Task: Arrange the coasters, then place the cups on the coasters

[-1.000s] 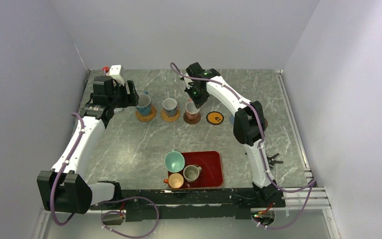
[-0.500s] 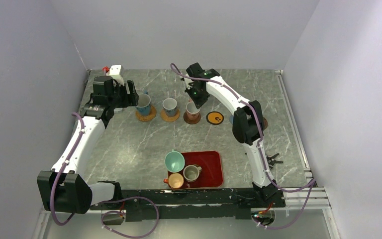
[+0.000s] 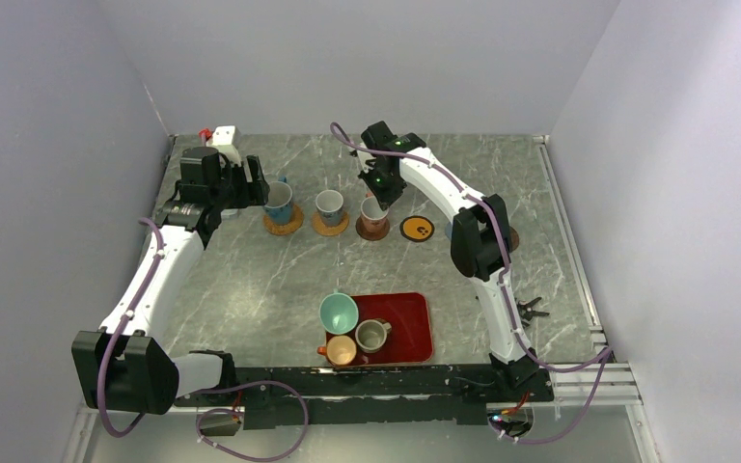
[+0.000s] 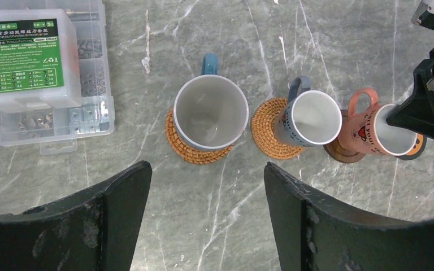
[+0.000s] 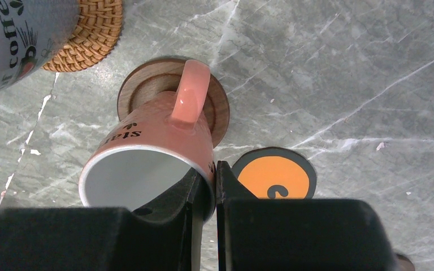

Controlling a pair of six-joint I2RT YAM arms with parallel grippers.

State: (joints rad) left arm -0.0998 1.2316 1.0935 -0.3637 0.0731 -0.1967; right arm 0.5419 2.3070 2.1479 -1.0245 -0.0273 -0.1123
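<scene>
Far row, left to right:
- clear plastic parts box (image 4: 39,68)
- large blue ceramic mug with blue handle (image 3: 279,202), on a round woven tan coaster (image 3: 283,224)
- white printed mug with grey-blue handle (image 3: 329,205), on a second woven tan coaster (image 3: 330,226)
- salmon-pink ceramic mug (image 3: 373,211), on a dark brown wooden coaster (image 3: 373,231)
- black round coaster with orange centre (image 3: 416,229)

Near edge:
- red rectangular tray (image 3: 411,328), holding a teal cup (image 3: 339,313) behind, an orange cup (image 3: 340,349) front left and a grey-olive cup (image 3: 372,335) front right

A robot lab cell — blank walls (image 3: 347,58) box in a marbled table (image 3: 280,280), screw box (image 4: 34,68) aside.
</scene>
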